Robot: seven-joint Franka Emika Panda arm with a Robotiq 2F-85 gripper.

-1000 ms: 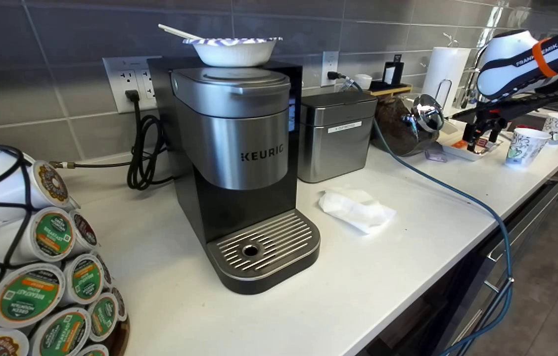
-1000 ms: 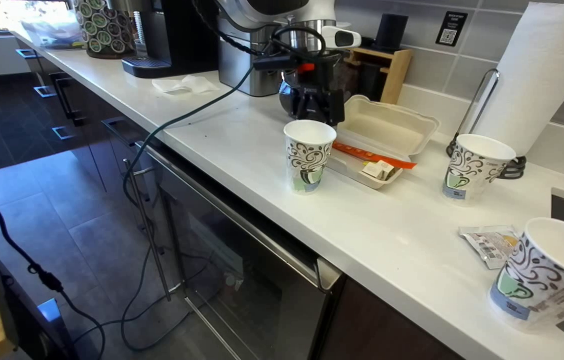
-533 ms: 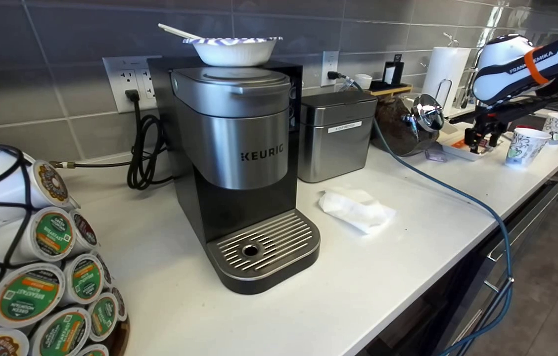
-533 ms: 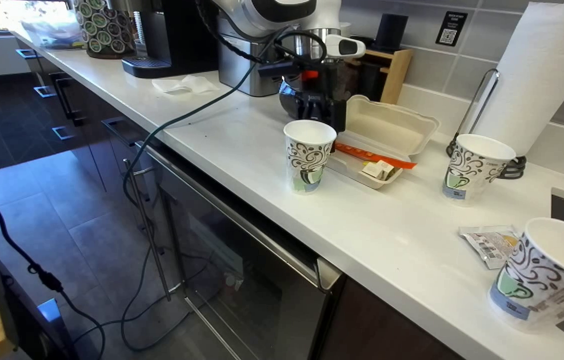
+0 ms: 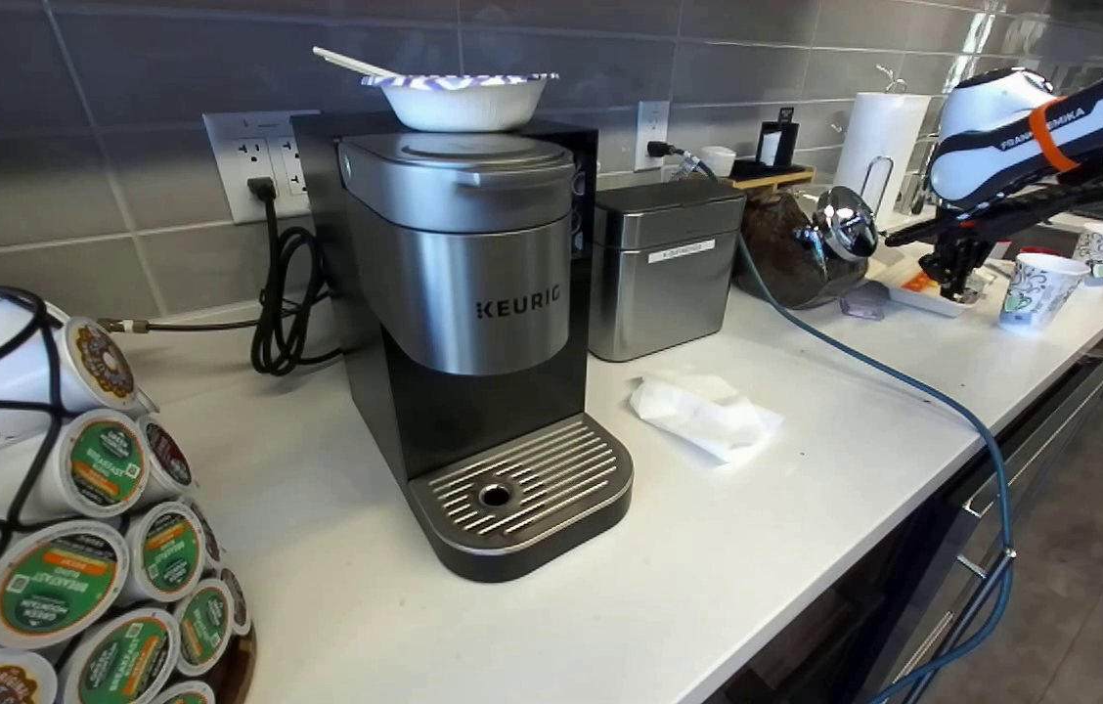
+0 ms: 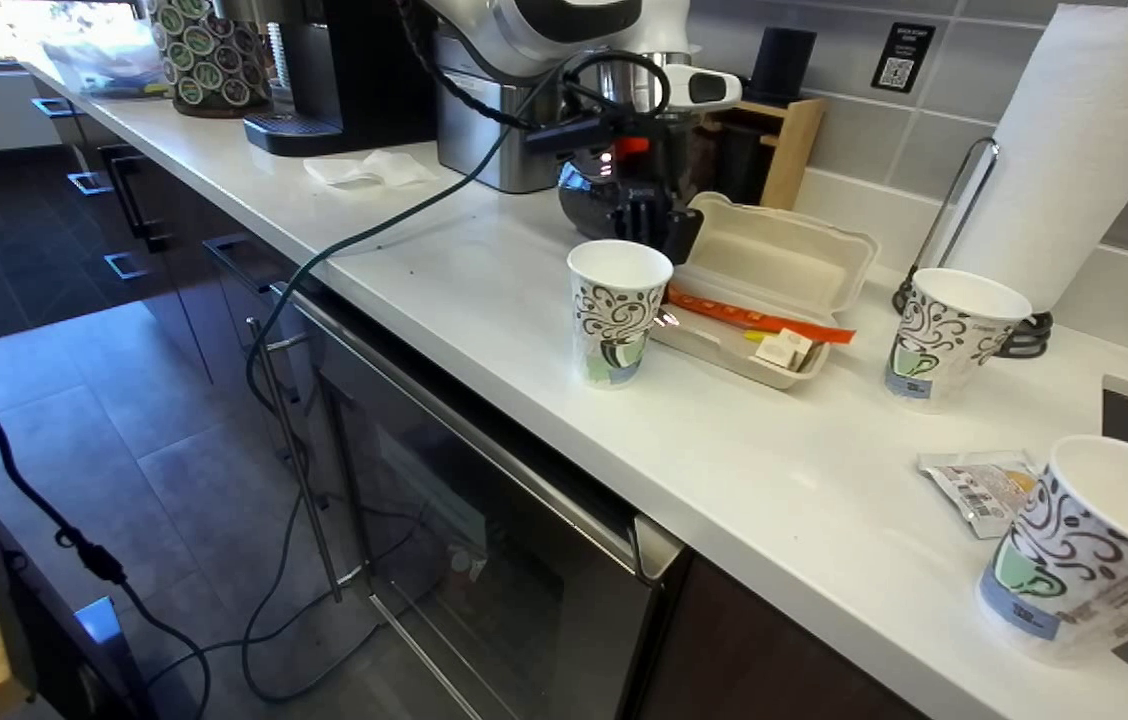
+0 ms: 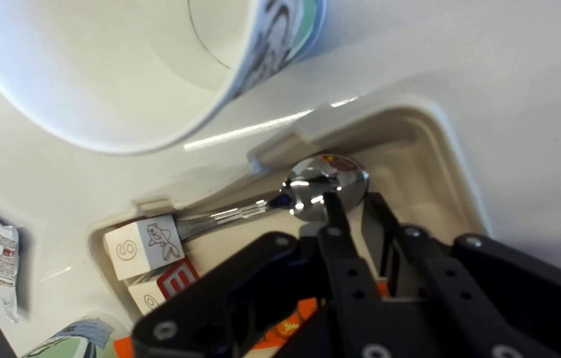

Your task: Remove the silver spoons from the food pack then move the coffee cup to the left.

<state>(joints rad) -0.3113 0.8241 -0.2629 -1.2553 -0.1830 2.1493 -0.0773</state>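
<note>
I have the gripper (image 7: 352,196) low over the food pack (image 6: 719,358), a pale clamshell spread open on the white counter (image 6: 774,470). In the wrist view its black fingers stand close together at the bowl of the silver spoon (image 7: 310,189); one fingertip covers part of that bowl, the other sits by its edge. A narrow gap shows between them, and I cannot tell whether they pinch the metal.

The spoon lies in the base of the pack, along the side facing the coffee cup (image 6: 617,320), its handle running to a goldfish block (image 7: 143,246). A red-lettered block (image 7: 163,286) sits beside that one. In an exterior view an orange strip (image 6: 744,316) lies lengthwise in the pack, one end poking past the rim.

The coffee cup stands upright just beside the pack and, from that camera, hides the fingertips from me. A second cup (image 6: 949,345) stands farther along, before the paper towel roll (image 6: 1084,150), and a third cup (image 6: 1089,560) has a sachet (image 6: 974,490) just beside it. In an exterior view I see the Keurig coffee maker (image 5: 473,264) well apart from the pack.
</note>
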